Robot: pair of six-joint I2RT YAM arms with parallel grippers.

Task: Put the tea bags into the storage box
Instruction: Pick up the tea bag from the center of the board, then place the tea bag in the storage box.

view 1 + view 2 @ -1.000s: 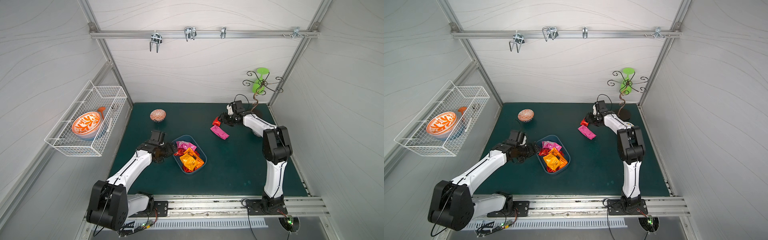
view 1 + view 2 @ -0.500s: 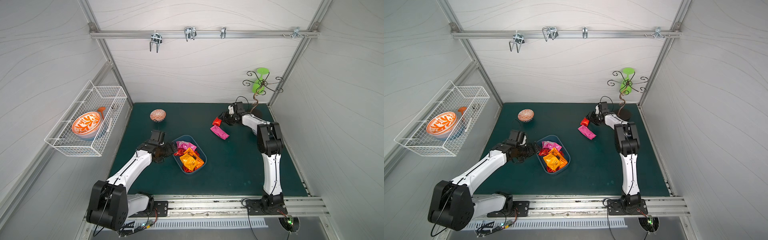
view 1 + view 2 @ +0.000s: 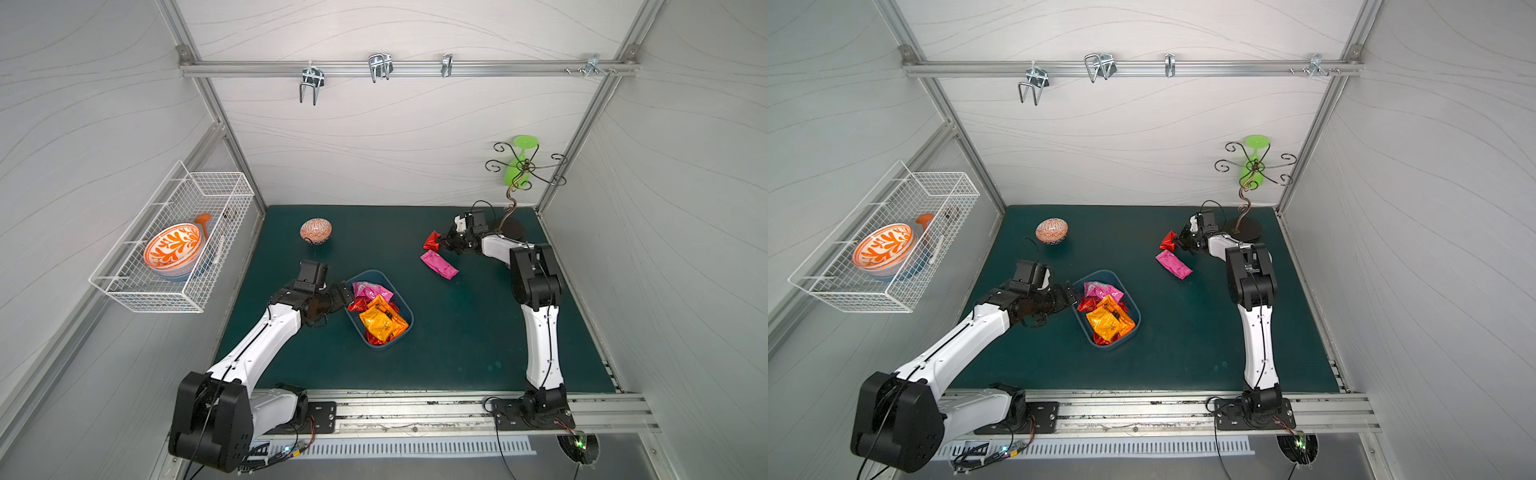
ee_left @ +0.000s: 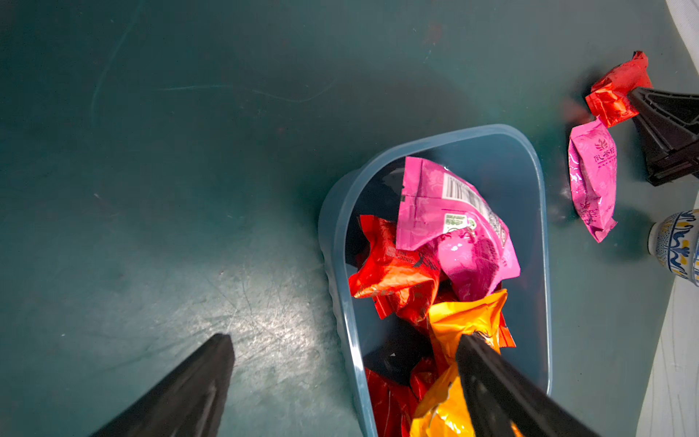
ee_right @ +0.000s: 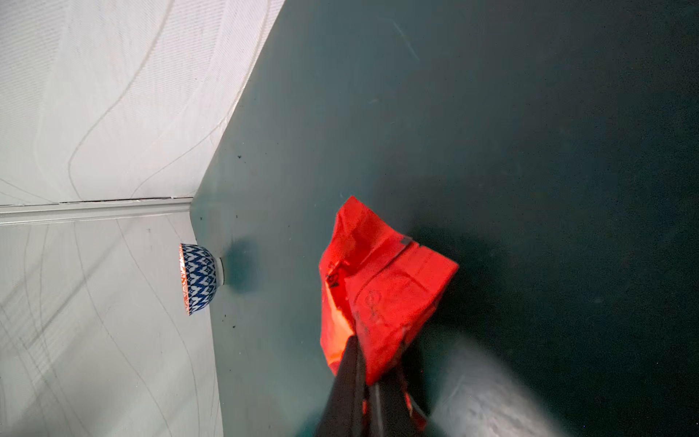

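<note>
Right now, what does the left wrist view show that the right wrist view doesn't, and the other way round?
Only the left wrist view: the storage box heaped with tea bags, a pink tea bag loose on the mat, and the left pincer, open. Only the right wrist view: the corner of the white walls. Both: the red tea bag pinched in the shut right pincer, and the patterned bowl.

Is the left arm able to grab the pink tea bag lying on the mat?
Maybe, with a long stretch. The left gripper is open at the box, and the pink bag lies on bare mat beyond it. The right gripper, shut on a red bag, sits beside it and might get bumped.
</note>
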